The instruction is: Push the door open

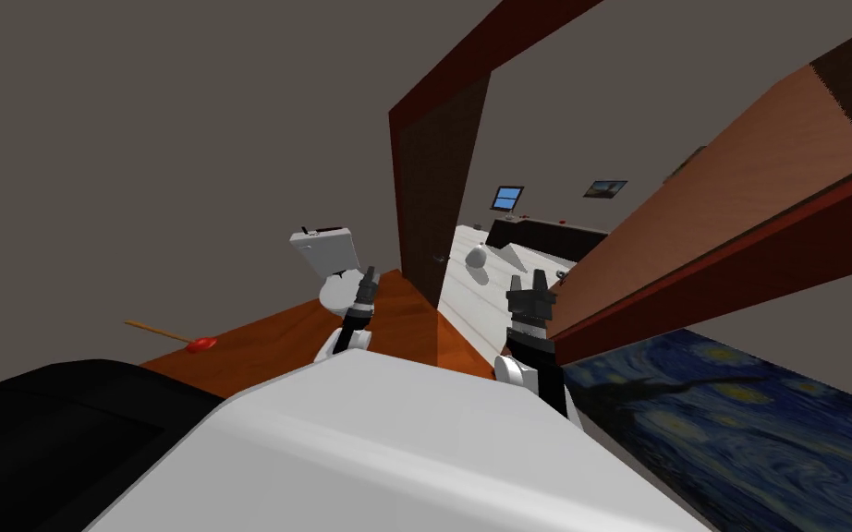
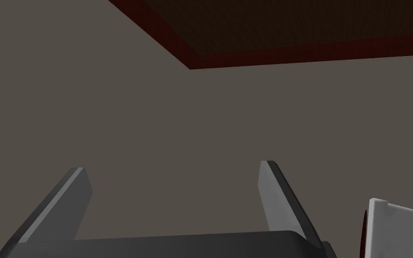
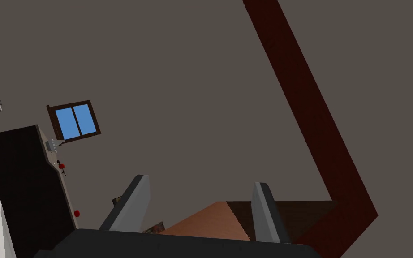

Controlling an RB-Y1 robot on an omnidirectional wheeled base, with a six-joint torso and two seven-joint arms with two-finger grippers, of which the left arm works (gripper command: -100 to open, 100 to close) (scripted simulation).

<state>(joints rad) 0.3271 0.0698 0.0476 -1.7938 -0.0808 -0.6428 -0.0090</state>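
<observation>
The door has a dark red frame [image 1: 470, 51]. A light brown leaf [image 1: 692, 212] stands ajar on the right, and a dark brown panel [image 1: 433, 185] with a small handle stands on the left. Between them the gap shows a white-floored room. My right gripper [image 1: 538, 277] is open and sits at the brown leaf's near edge; I cannot tell if it touches. In the right wrist view the leaf [image 3: 210, 219] lies between the open fingers of the right gripper [image 3: 199, 179]. My left gripper [image 1: 370, 273] is open too and points at a grey wall by the frame's corner [image 2: 192, 62]. The left gripper [image 2: 172, 165] holds nothing.
A white toilet [image 1: 327, 259] stands just beyond my left gripper. A red plunger [image 1: 198, 344] lies on the orange floor to the left. A black block [image 1: 45, 416] sits at the lower left, and a blue swirl-patterned painting hangs at the right. A dark counter [image 1: 553, 235] stands beyond the doorway.
</observation>
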